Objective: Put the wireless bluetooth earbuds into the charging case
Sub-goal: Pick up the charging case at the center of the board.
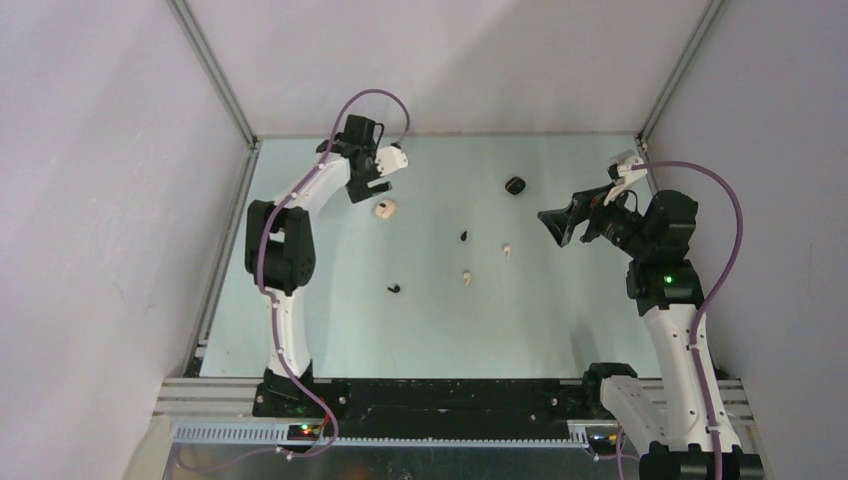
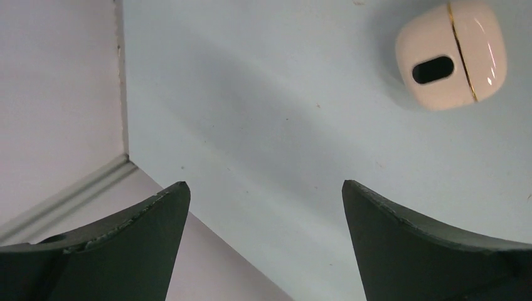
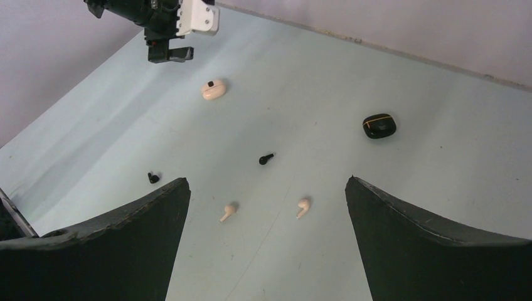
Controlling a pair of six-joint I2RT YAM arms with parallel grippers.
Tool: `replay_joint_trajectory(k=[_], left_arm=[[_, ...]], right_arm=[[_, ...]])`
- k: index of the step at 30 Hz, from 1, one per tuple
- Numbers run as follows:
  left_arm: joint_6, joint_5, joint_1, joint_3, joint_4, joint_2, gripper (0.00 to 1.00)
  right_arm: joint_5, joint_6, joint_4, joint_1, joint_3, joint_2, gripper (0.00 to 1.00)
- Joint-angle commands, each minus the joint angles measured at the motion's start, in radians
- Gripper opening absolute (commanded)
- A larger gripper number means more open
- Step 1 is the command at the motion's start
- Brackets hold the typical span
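A cream-white charging case [image 1: 385,209] [image 2: 452,53] [image 3: 213,89] lies closed at the back left, with a gold seam and a dark oval on it. My left gripper [image 1: 366,190] [image 2: 263,183] hovers open just behind it, empty. A black charging case [image 1: 515,185] [image 3: 379,126] lies closed at the back middle. Two black earbuds [image 1: 464,236] [image 1: 395,288] [image 3: 266,159] [image 3: 153,177] and two cream earbuds [image 1: 507,250] [image 1: 467,277] [image 3: 303,207] [image 3: 228,212] lie loose mid-table. My right gripper [image 1: 556,226] [image 3: 266,179] hangs open and empty to their right, above the table.
The pale table [image 1: 560,320] is boxed in by white walls. A metal frame post [image 1: 215,70] runs to the back left corner, close to the left arm. The left wall's foot [image 2: 69,194] lies well to the left of my left fingers.
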Motion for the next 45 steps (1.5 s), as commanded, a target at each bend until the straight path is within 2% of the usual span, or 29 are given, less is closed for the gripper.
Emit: replay_joint_trajectory(k=[1, 6, 9, 12, 18, 26, 40, 45], left_arm=[[0.299, 0.124, 0.025, -0.006, -0.104, -0.020, 0.99], [0.504, 0.281, 0.056, 0.036, -0.189, -0.011, 0.97], [0.611, 0.307, 0.056, 0.107, -0.270, 0.038, 0.86], [0.745, 0.324, 0.050, 0.182, -0.435, 0.094, 0.81], [0.811, 0.272, 0.015, 0.255, -0.491, 0.186, 0.80], [0.859, 0.263, -0.048, 0.256, -0.490, 0.228, 0.77], [0.881, 0.224, -0.070, 0.268, -0.476, 0.280, 0.75], [0.878, 0.179, -0.070, 0.285, -0.491, 0.293, 0.69]], right_arm=[[-0.011, 0.004, 0.039, -0.011, -0.003, -0.010, 1.00], [-0.020, 0.029, 0.052, -0.026, -0.010, -0.013, 1.00], [-0.020, 0.030, 0.053, -0.031, -0.011, -0.010, 1.00], [-0.019, 0.030, 0.052, -0.035, -0.011, -0.008, 1.00], [-0.020, 0.030, 0.053, -0.046, -0.012, -0.007, 1.00], [-0.017, 0.024, 0.053, -0.044, -0.013, 0.002, 1.00], [-0.018, 0.024, 0.053, -0.039, -0.013, 0.002, 1.00], [-0.018, 0.023, 0.052, -0.039, -0.013, 0.005, 1.00]])
